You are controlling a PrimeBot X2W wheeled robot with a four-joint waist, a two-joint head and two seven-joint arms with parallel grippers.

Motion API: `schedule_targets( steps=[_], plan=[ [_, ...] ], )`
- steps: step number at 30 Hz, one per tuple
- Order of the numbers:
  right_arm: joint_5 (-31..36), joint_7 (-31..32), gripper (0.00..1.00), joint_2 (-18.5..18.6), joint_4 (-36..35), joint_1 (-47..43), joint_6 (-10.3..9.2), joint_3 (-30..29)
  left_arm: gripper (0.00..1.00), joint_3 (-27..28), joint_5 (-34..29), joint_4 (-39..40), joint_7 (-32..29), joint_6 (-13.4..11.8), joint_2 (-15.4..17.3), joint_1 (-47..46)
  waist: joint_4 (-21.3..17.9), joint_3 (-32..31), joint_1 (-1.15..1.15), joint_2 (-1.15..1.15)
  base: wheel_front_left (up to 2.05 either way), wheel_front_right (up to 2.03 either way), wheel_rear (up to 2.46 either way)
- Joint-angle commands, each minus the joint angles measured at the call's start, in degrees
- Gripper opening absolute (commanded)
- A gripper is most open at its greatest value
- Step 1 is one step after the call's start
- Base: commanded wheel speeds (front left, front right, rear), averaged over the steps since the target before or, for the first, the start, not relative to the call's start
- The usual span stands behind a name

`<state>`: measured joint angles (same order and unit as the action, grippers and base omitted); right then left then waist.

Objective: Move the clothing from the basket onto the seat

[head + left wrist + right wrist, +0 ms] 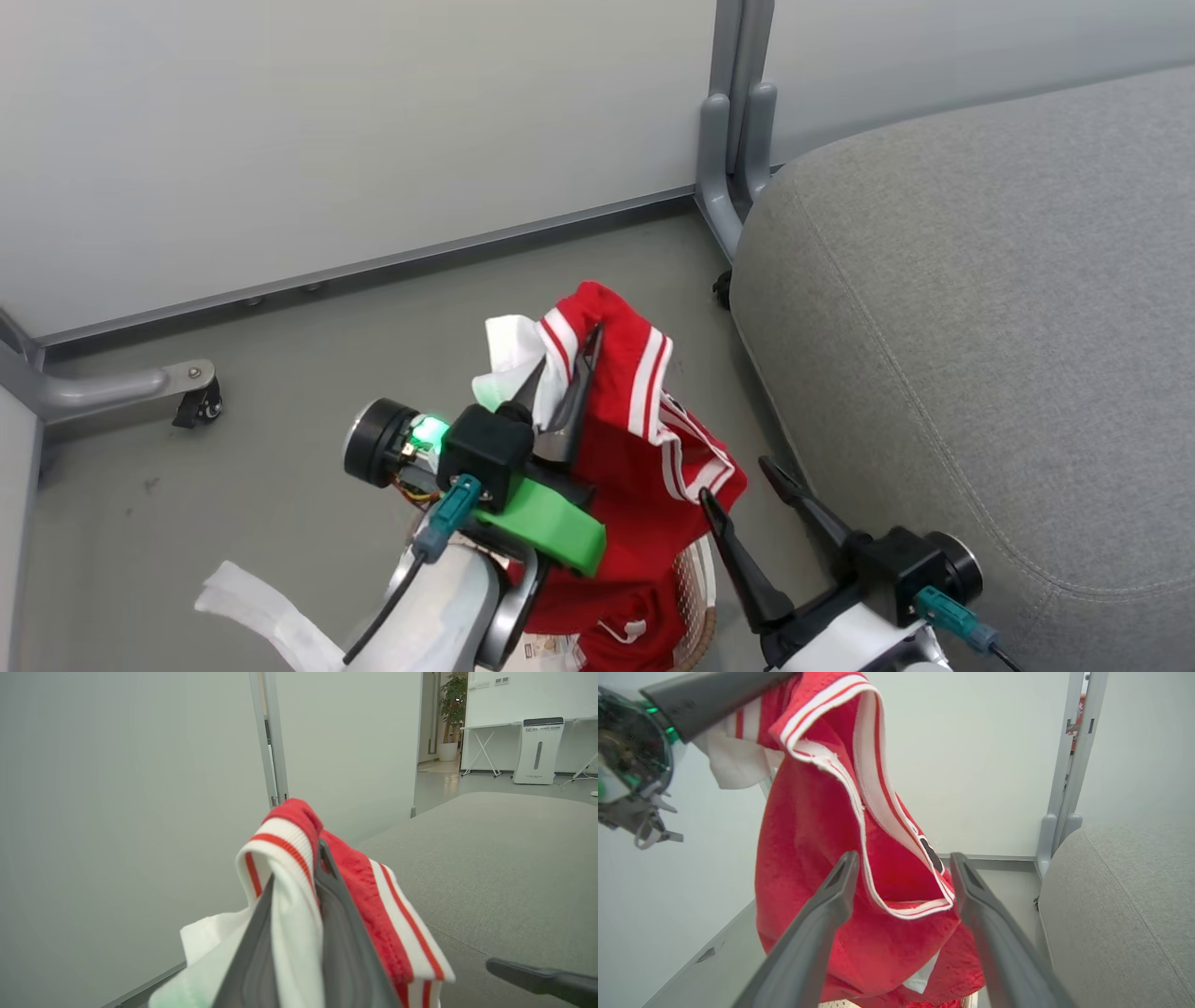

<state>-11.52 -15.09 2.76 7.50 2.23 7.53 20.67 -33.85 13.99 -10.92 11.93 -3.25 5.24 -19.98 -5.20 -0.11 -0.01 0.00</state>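
Clothing [644,439] hangs just left of the seat [980,308], above the basket [694,583].
Swing it high across the seat's rounded edge before release: left jaws clamp its striped trim, right jaws stand apart, empty, near the hem.

Bright even indoor light, soft shadows, near fabric blurred, wide-angle wrist views

Left gripper [569,347] held high, fingers pinched tight on red jersey [644,448]; right gripper [735,478] lower, jaws spread wide, holding nothing.
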Motion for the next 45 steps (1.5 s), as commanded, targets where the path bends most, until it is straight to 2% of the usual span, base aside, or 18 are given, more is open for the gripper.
schedule_targets(
  steps=[1,8,19,20,26,36,37,38,45],
  plan=[
    [0.39,-0.12,1.00,0.21,-0.17,0.85,-0.08,0.77,0.00,-0.64,0.11,0.75,-0.33,0.32,-0.22,-0.20,0.14,0.09,0.01,0.00,0.00,0.00,0.00],
    [0.28,-0.12,1.00,0.25,1.77,2.70,-0.08,2.88,0.00,-4.23,1.18,3.88,-2.07,1.56,-1.35,-1.21,0.73,0.38,0.01,0.00,0.00,0.00,0.00],
    [-3.22,-0.12,1.00,0.20,6.67,5.81,-0.08,2.60,0.00,-7.68,2.09,7.23,-4.23,1.11,-1.92,-2.93,1.44,1.12,0.01,0.00,0.00,0.00,0.00],
    [-3.67,-0.12,0.00,0.18,6.26,5.91,-0.08,3.00,0.00,-7.72,2.01,7.07,-4.43,0.98,-1.92,-3.02,1.55,1.22,0.01,0.00,0.00,0.00,0.00],
    [-4.86,-0.12,0.00,0.47,6.23,5.24,-0.08,5.39,0.00,-7.77,1.58,5.16,-4.13,0.66,-1.28,-3.30,2.00,1.48,0.01,0.00,0.00,0.00,0.00],
    [-5.93,-0.12,0.00,0.96,5.57,4.74,-0.08,6.24,0.00,-7.53,2.21,2.55,-3.17,-0.36,-1.19,-2.72,2.21,1.34,0.01,0.00,0.00,0.00,0.00],
    [-6.02,-0.12,0.00,1.01,5.54,4.71,-0.08,6.28,0.84,-7.70,2.66,2.17,-3.76,-0.12,-1.20,-2.54,2.25,1.28,0.01,0.00,0.00,0.00,0.00],
    [-6.06,-0.12,0.00,1.05,5.54,4.67,-0.08,6.26,1.00,-7.52,2.80,2.10,-3.88,-0.32,-1.24,-2.39,2.29,1.23,0.01,0.00,0.00,0.00,0.00],
    [-6.21,-0.12,0.00,1.25,5.31,4.36,-0.08,6.17,1.00,-7.80,2.36,1.12,-4.49,-1.09,-0.74,-2.84,2.50,0.83,0.01,0.00,0.00,0.00,0.00]
  ],
)
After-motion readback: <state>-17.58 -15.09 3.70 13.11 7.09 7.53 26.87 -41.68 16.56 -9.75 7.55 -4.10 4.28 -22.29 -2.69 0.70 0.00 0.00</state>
